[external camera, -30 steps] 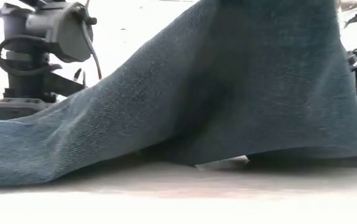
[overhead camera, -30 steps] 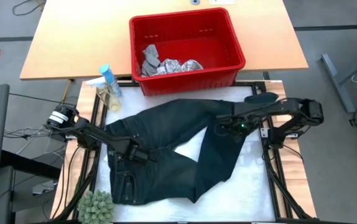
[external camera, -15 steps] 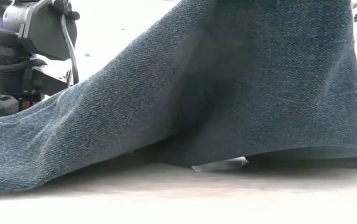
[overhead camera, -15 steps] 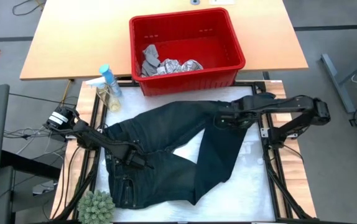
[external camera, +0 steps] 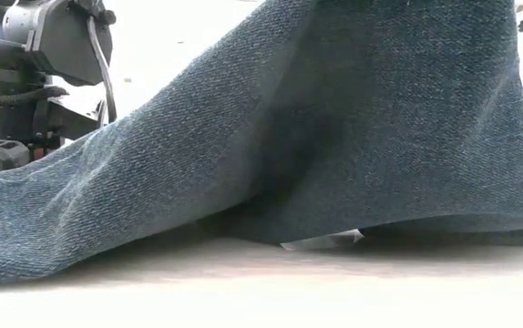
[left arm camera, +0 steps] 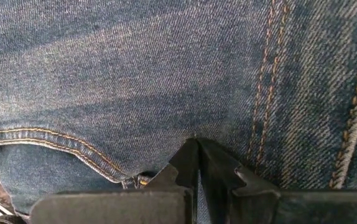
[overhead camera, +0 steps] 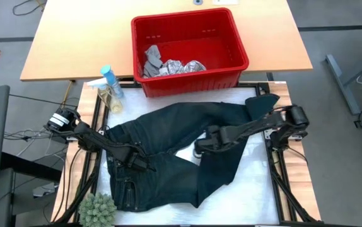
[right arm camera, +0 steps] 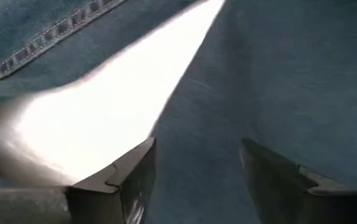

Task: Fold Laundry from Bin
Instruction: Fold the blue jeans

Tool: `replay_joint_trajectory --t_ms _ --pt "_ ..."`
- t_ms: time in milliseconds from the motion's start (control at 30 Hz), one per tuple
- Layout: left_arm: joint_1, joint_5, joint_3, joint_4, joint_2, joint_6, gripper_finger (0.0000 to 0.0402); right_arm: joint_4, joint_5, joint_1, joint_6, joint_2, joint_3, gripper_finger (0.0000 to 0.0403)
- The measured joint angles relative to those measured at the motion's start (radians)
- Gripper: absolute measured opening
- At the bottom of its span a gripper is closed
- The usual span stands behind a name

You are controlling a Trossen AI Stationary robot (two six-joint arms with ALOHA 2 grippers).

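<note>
At frame centre, the right gripper (overhead camera: 201,146) hung with jaws parted and empty at the crotch of the trousers (overhead camera: 168,151), one leg running up-right, one down. The left gripper (overhead camera: 138,163) sat clenched on their front, lower left. One pair lay spread; two cloths waited in the bin (overhead camera: 231,38).

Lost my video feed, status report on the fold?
Left gripper shut on dark denim trousers by the front pocket. Right gripper open over the crotch gap. Nothing in the way.

Spray bottles (overhead camera: 108,88) near table's far-left corner; plant (overhead camera: 97,209) near-left.
</note>
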State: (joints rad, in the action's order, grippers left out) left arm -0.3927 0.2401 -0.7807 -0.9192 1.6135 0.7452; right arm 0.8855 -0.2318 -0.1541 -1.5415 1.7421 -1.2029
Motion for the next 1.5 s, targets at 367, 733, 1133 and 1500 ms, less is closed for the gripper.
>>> replay_joint_trajectory --t_ms 367,733,1133,1500 --pt "0.0 0.0 0.0 0.002 0.0 0.0 0.0 0.252 -0.037 0.115 0.238 0.18 -0.21 0.0255" --pt "0.0 0.001 0.0 0.002 0.0 0.014 0.0 0.361 0.03 0.127 0.236 0.259 -0.214 0.0222" --pt "0.0 0.009 0.0 0.002 0.0 0.0 0.0 0.404 0.139 0.039 0.21 0.108 -0.213 0.0021" --pt "0.0 0.01 0.0 0.002 0.0 -0.022 0.0 0.487 -0.135 -0.27 -0.185 -0.249 -0.213 0.0021"
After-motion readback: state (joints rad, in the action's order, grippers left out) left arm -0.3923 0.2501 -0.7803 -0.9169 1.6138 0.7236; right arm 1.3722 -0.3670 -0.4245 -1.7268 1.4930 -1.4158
